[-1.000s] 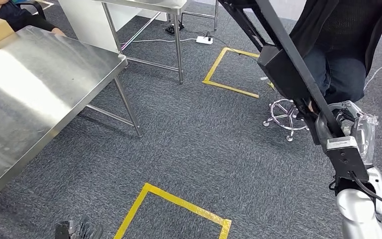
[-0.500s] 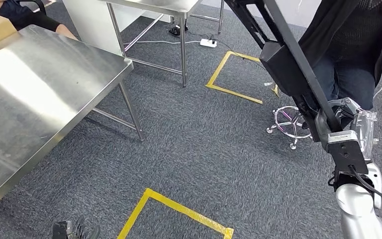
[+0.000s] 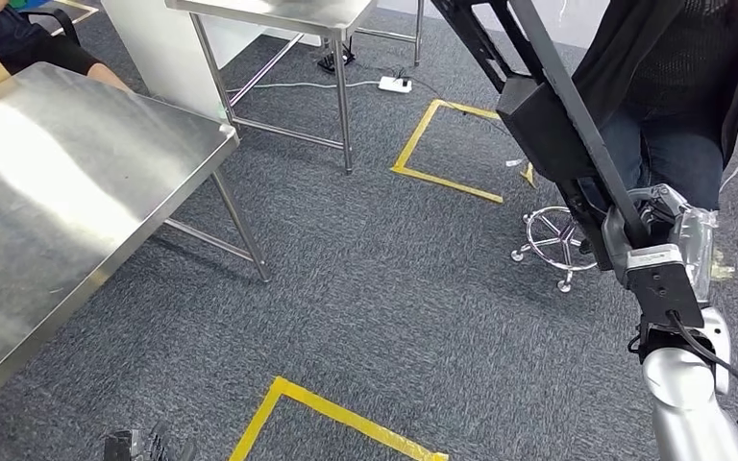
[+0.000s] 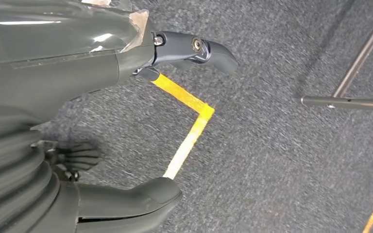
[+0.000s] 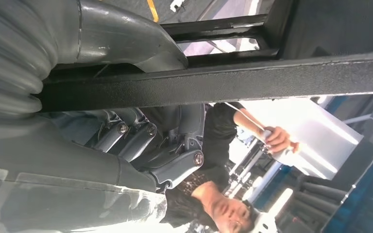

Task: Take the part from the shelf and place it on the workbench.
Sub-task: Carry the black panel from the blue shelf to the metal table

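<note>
The right robot hand (image 3: 668, 235) grips the part (image 3: 548, 96), a long black metal frame of bars with a boxy black block fixed partway along. In the head view the part runs from the hand at the near right up and away to the far top edge of the picture. In the right wrist view the fingers (image 5: 150, 145) wrap under one black bar (image 5: 223, 80), with the thumb on the opposite side. The part is carried in the air over the grey carpet (image 3: 394, 288), well apart from the bench (image 3: 77, 182).

The left robot hand (image 4: 126, 111) hangs low over the carpet, holding nothing, with thumb and fingers apart. A yellow tape corner (image 4: 194, 116) lies on the floor beneath it.

Handling judgement: the part appears rigid and fairly heavy, with most of its length extending far beyond the grip. Expect strong leverage on the wrist and a tendency to rotate in the hand. The painted bar looks textured and should resist slipping. A hold nearer the block would likely balance better.

The bench is a stainless steel top at the left, with bare surface available. A cardboard box is visible. A person (image 3: 673, 86) sits just behind the part at the far right; the long free end could swing toward them.
</note>
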